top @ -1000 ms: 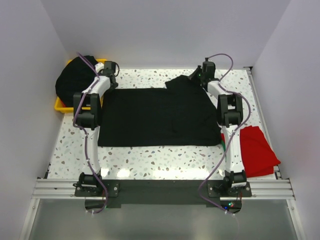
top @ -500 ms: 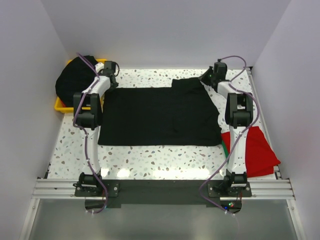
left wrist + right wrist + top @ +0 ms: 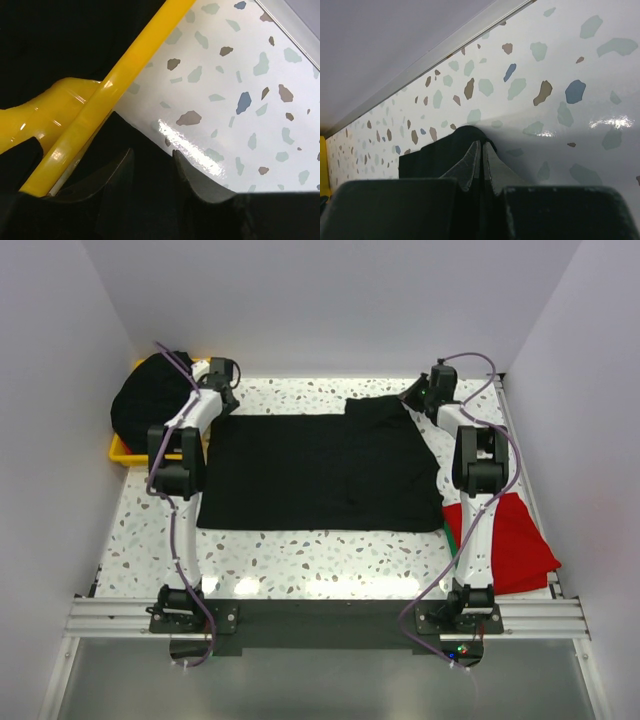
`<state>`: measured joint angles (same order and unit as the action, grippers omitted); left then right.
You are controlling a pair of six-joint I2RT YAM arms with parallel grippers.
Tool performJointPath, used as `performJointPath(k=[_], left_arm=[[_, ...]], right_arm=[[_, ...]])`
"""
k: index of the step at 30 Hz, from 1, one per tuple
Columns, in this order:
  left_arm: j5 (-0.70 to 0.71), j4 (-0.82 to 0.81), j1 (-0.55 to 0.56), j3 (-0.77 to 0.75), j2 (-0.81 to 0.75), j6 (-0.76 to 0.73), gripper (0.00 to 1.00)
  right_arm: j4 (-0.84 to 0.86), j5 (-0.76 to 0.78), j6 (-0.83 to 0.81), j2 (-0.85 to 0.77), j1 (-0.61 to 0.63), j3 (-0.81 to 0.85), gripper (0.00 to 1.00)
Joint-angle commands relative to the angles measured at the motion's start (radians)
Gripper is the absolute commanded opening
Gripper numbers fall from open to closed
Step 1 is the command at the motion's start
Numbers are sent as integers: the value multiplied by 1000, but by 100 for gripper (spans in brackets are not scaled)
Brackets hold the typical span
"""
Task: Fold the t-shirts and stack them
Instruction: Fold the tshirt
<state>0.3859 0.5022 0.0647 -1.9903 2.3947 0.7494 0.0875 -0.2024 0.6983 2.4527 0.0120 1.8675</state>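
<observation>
Broadly, the desk (image 3: 300,560) carries one black t-shirt (image 3: 310,475) spread flat across its middle. That layout reads as the smoothing step ahead of a fold, with the cloth opened out so its edges can be squared. It shows as a wide dark rectangle, nearly free of wrinkles, its near hem running parallel to the near edge of the desk. Only the far right part breaks the outline, where a sleeve sticks out toward the far right corner.

A heap of black t-shirts (image 3: 150,395) bulges out of the yellow bin (image 3: 120,452) at the far left corner, probably the supply waiting its turn. The red t-shirt (image 3: 515,540) lies loosely folded against the right edge, toward the near corner and well apart from the bin. It may mark the place for the stack, though I cannot be sure.

The right gripper (image 3: 481,152) is at the protruding sleeve with its jaws pressed together on a small ridge of black cloth that peaks up at the fingertips, apparently to draw the sleeve out taut. The left gripper (image 3: 152,160) hovers at the far left corner of the spread shirt, just beside the bin's rim. Its jaws are apart, with black cloth beneath them and nothing pinched as far as I can tell.
</observation>
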Motion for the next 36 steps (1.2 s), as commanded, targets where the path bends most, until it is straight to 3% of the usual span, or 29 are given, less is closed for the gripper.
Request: performJointPath(k=[1, 8, 20, 36], left_arm=[[80, 4, 17, -50, -17, 21, 42], [160, 73, 26, -111, 37, 11, 41], [122, 82, 27, -166, 116, 30, 41], [94, -25, 30, -85, -22, 38, 41]], right_arm=[[57, -12, 3, -70, -9, -10, 0], [64, -25, 7, -66, -43, -19, 0], [74, -52, 17, -60, -44, -25, 0], [86, -60, 20, -46, -44, -25, 0]])
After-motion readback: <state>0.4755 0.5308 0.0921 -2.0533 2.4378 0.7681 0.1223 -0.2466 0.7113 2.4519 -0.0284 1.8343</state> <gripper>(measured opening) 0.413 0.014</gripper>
